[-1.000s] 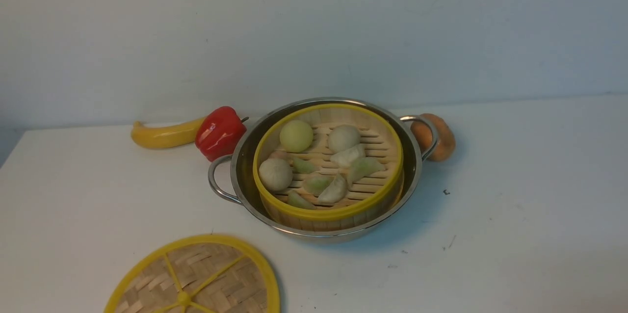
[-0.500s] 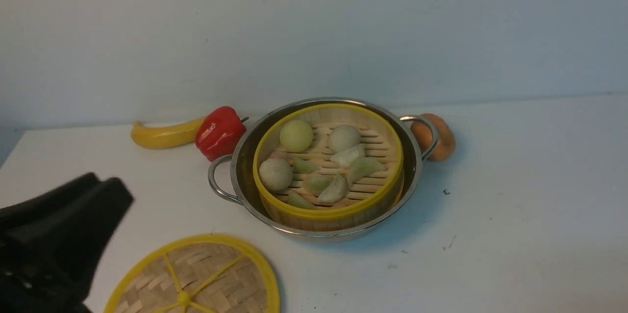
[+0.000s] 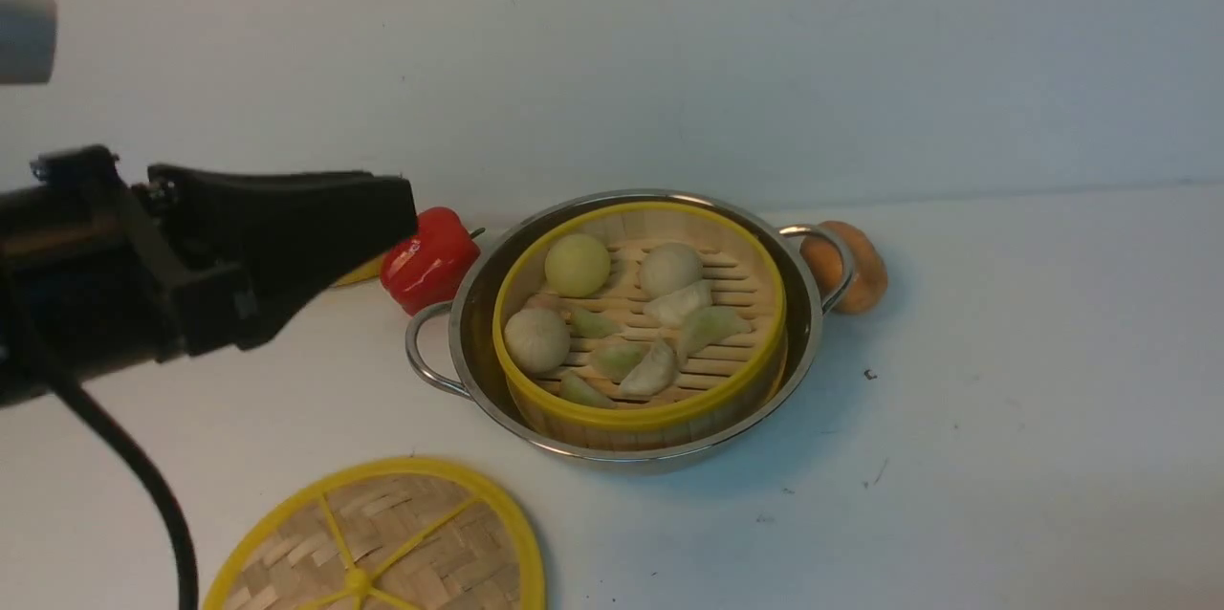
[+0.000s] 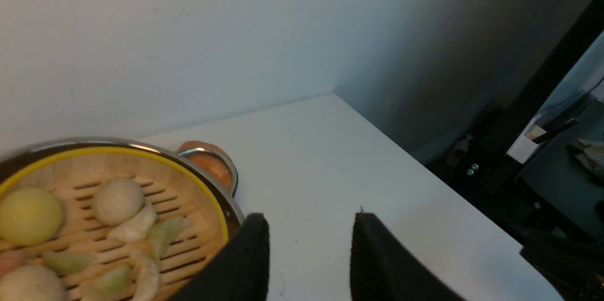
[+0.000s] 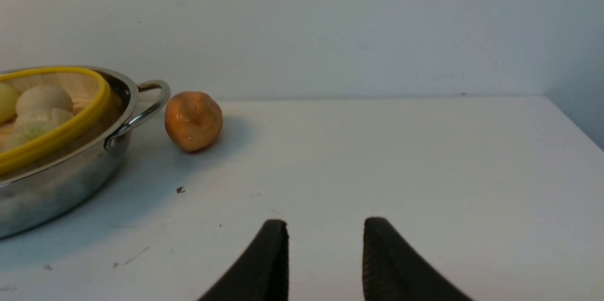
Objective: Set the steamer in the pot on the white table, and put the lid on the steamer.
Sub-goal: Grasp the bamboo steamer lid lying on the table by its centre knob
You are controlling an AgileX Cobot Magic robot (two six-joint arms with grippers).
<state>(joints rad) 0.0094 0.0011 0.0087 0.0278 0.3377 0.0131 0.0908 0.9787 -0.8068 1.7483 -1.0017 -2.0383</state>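
Your left fingers (image 4: 245, 268) stand moderately apart with nothing between them, and bare tabletop shows through the gap. The left gripper (image 4: 309, 249) they belong to hangs to the left of the pot (image 3: 622, 459), off the table and pointing toward it, its dark tip covering the space just beside the red pepper (image 3: 430, 256). A black cable droops from the arm behind it.

Your right fingers (image 5: 269, 263) are parted about as much, also empty. The right gripper (image 5: 325, 244) sits low over the white table (image 3: 1004, 400), to the right of the pot and well clear of it. You cannot see it from the front camera.

The steamer (image 3: 639, 416) already sits inside the pot, its yellow rim slightly above the steel rim, uncovered. Buns and dumplings (image 3: 578, 265) lie on its slatted floor.

The lid (image 3: 421, 553) lies flat on the table in front of the pot and to its left, partly cut off by the picture's edge and apart from both grippers.

The pepper rests against the pot's left side near the left handle. An orange fruit (image 3: 865, 271) sits just beyond the pot's right handle.
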